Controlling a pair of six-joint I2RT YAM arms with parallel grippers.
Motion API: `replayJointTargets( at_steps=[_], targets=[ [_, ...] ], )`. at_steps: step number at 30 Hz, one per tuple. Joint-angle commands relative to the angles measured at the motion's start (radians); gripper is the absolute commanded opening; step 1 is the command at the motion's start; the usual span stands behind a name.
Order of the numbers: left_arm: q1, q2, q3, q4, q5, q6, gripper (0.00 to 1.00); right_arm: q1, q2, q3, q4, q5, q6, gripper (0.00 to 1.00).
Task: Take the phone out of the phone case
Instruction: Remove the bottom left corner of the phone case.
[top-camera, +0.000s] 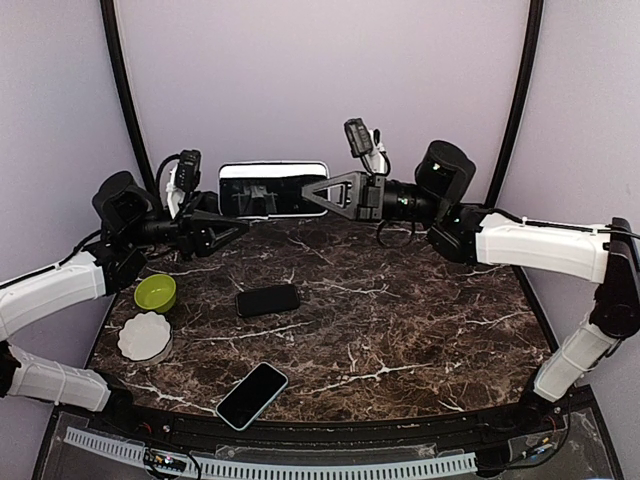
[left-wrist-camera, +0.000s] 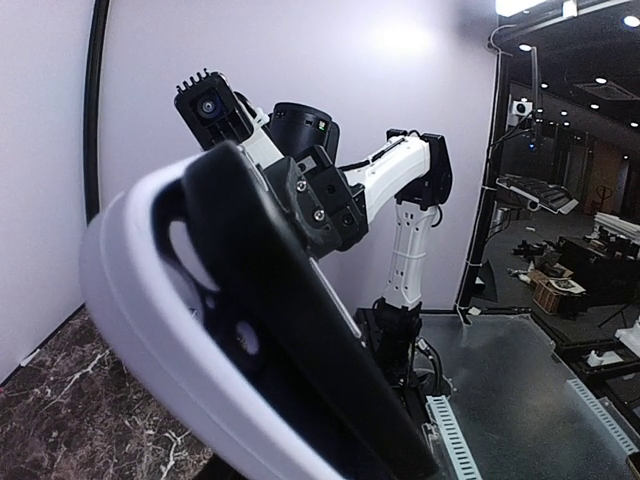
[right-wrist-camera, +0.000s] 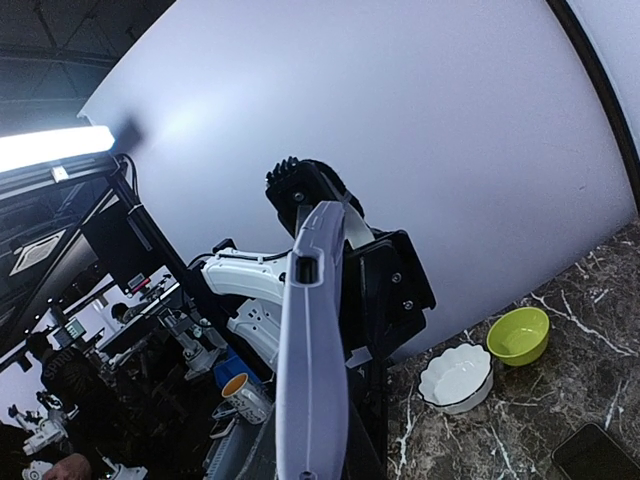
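Observation:
A black phone sits in a white case held on edge in the air over the back of the table. My left gripper is opening at its left lower end and my right gripper is shut on its right end. In the left wrist view the white case and the black phone fill the lower middle of the frame and hide my fingers. In the right wrist view the case's pale edge stands upright, with the left arm behind it.
On the dark marble table lie a black phone-shaped slab at the centre left and a dark-screened phone near the front edge. A green bowl and a white scalloped dish stand at the left.

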Motion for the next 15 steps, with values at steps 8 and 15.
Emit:
replayJointTargets(
  at_steps=[8,15],
  targets=[
    [0.005,-0.050,-0.031,0.073,0.061,0.002,0.42,0.019,-0.009,0.049,0.013,-0.011,-0.071,0.00],
    [0.005,-0.045,-0.036,0.080,0.057,0.023,0.31,0.025,-0.012,0.036,0.078,-0.004,-0.009,0.00]
  ],
)
